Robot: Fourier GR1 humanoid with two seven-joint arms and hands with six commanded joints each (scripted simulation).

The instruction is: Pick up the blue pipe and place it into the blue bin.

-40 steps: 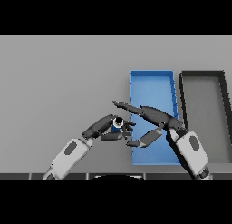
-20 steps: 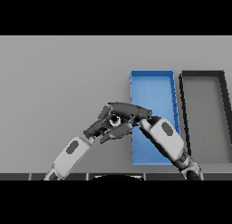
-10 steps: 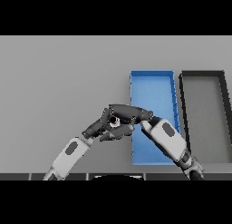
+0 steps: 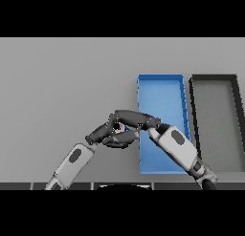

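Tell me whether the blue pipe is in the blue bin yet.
Not yet. The blue pipe sits between both hands, left of the blue bin, over the table.

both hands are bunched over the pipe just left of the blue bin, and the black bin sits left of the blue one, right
Not quite: the head view shows the black bin right of the blue bin. Both the left hand and right hand do meet just left of it.

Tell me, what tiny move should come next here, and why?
Probably lift a little and carry rightward: the right robot hand covers the blue pipe just left of the blue bin, beside the left robot hand. Its grip can't be confirmed.
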